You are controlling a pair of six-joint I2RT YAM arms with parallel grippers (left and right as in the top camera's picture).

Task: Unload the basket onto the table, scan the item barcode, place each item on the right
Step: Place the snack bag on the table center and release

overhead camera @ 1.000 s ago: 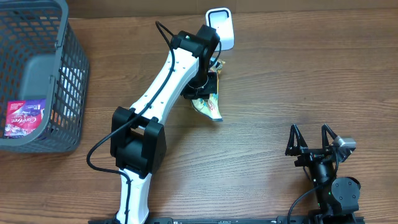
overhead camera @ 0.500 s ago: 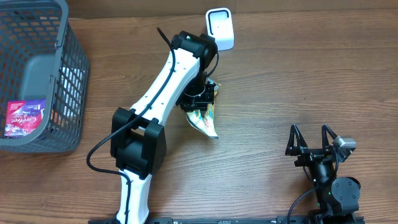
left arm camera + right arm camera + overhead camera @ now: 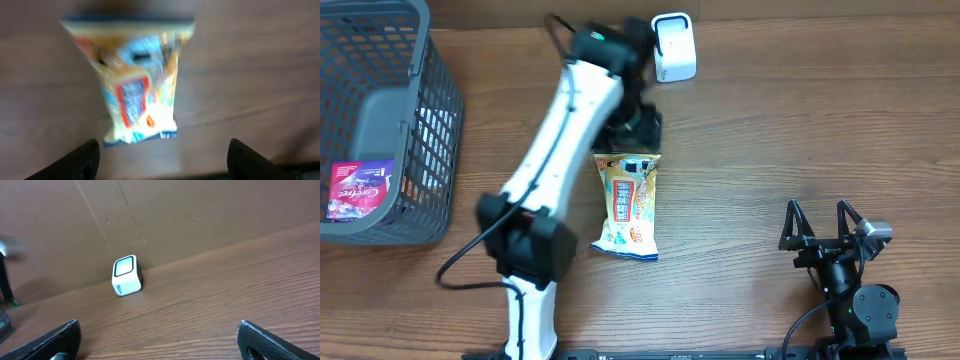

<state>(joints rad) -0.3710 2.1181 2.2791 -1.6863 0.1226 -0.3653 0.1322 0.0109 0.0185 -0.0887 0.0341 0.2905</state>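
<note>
The snack packet (image 3: 628,205) lies flat on the worktop (image 3: 770,130), printed face up, just in front of the white scanner (image 3: 673,60) but clear of it, its top end toward the scanner and its bottom end toward the robot. The left end effector (image 3: 162,146) hovers over the packet's top end with its fingers (image 3: 82,159) spread wide and nothing between them; the wrist view is blurred, yet the packet plainly rests on the wood apart from both fingers. The right end effector (image 3: 816,210) stands parked at the near edge, jaws fully apart and empty, its camera looking across bare wood at the scanner. Whether a scan has registered cannot be told: no barcode is legible on the upward face, and the scanner's window gives no sign either way. As things lie, the packet is not presented to the window, so I judge the task either just past its scan or still needing one. A grey basket (image 3: 435,130) at the far left holds a purple packet (image 3: 360,187), possibly the place for finished items.
</note>
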